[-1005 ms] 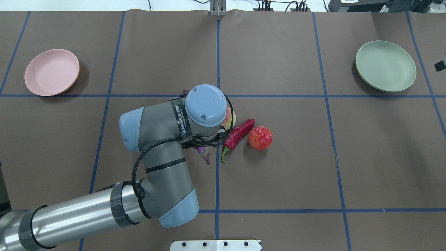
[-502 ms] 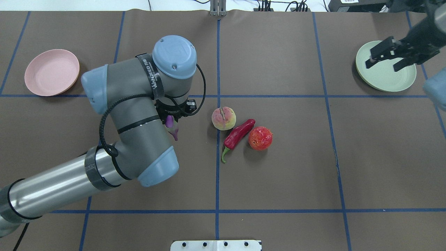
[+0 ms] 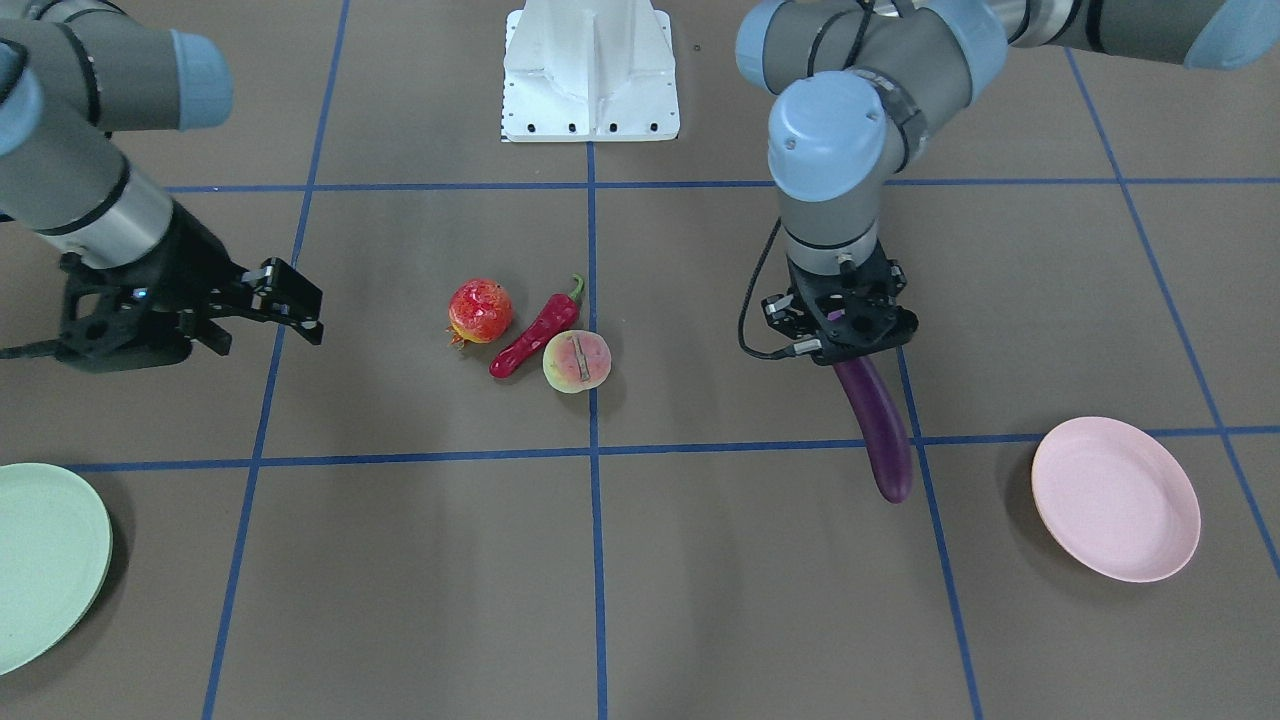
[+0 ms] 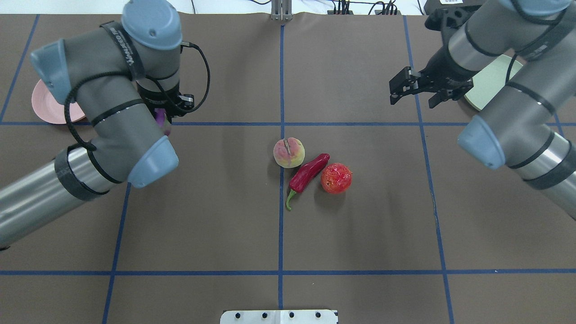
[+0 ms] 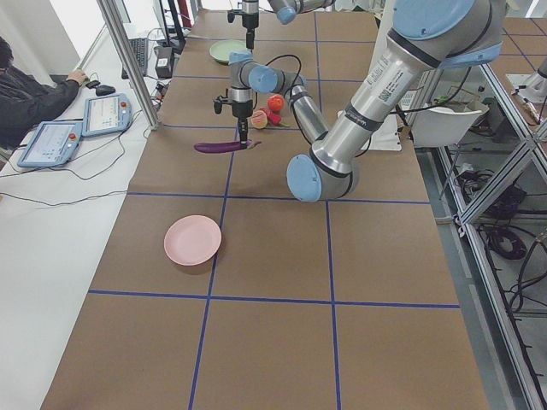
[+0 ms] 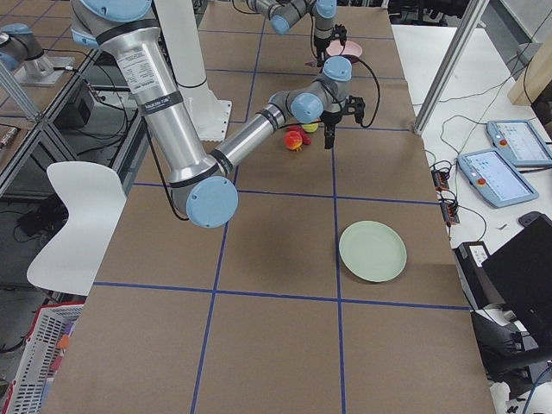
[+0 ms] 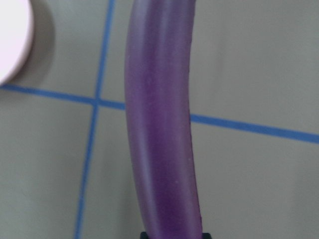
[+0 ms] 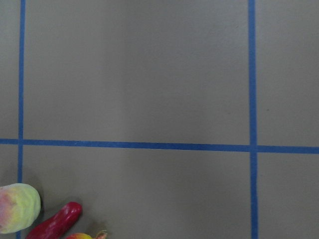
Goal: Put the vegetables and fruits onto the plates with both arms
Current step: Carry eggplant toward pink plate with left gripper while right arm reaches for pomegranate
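Three pieces lie grouped near the middle of the worktop (image 3: 700, 600): the pomegranate (image 3: 481, 311), the peach (image 3: 577, 361), and the chili pepper (image 3: 535, 325) slanting between them, close against both; neither plate holds anything yet. The fourth piece, the eggplant (image 3: 878, 430), is in the air; the left tool (image 3: 850, 350) is clenched on it near the cap end, so most of its length juts out unsupported toward the pink plate (image 3: 1115, 498), which sits near but not yet beneath it; the left wrist view shows only the plate's edge in a corner.

The step in hand looks like the carry to that plate. With a one-ended hold on a glossy skin, the risk is the long body pivoting or slipping between the jaws; a smooth, unhurried move would suit. I would bring the eggplant's middle, not the tool, over the plate's centre, lower until the free end rests in the dish, and only then let go, so it settles across the plate rather than tipping over the rim.

The right tool (image 4: 414, 94) hangs released, jaws apart, well short of the cluster, with the mint green plate (image 3: 40, 560) off to its side; the pomegranate lies on that arm's side and seems the easiest first pick, provided the jaws come down clear of the chili.
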`<state>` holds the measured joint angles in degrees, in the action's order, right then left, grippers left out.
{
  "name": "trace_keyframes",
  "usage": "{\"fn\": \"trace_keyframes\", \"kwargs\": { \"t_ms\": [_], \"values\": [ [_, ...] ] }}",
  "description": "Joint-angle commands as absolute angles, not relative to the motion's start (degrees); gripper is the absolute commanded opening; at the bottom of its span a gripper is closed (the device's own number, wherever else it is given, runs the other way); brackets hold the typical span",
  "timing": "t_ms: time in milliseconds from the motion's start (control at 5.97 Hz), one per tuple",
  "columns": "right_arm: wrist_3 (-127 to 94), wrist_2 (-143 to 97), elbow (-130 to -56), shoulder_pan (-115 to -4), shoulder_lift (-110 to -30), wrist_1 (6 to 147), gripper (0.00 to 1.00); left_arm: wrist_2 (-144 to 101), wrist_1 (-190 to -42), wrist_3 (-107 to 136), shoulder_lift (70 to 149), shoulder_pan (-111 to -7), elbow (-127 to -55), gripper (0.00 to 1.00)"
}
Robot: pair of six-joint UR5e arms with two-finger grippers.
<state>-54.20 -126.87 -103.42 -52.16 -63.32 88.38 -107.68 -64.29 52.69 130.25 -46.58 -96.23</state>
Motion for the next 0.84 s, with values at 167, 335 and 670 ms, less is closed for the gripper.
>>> {"fn": "trace_keyframes", "kwargs": {
  "t_ms": [167,335,670],
  "values": [
    [-59.15,-121.57,-98.19,-44.49,-57.58,89.47,1.00,-107.40,-67.39,30.65,128.41,-57.88,-83.04,0.00],
    [-59.24,-119.64,-97.83,-43.08,-57.48,89.47,1.00,-107.32,-74.11,26.24,128.41,-60.79,-74.36,0.00],
    [-63.77,-117.18,-94.41,-40.62,-53.02,89.47,1.00,-106.96,-86.01,20.79,128.41,-63.88,-61.48,0.00]
  ]
}}
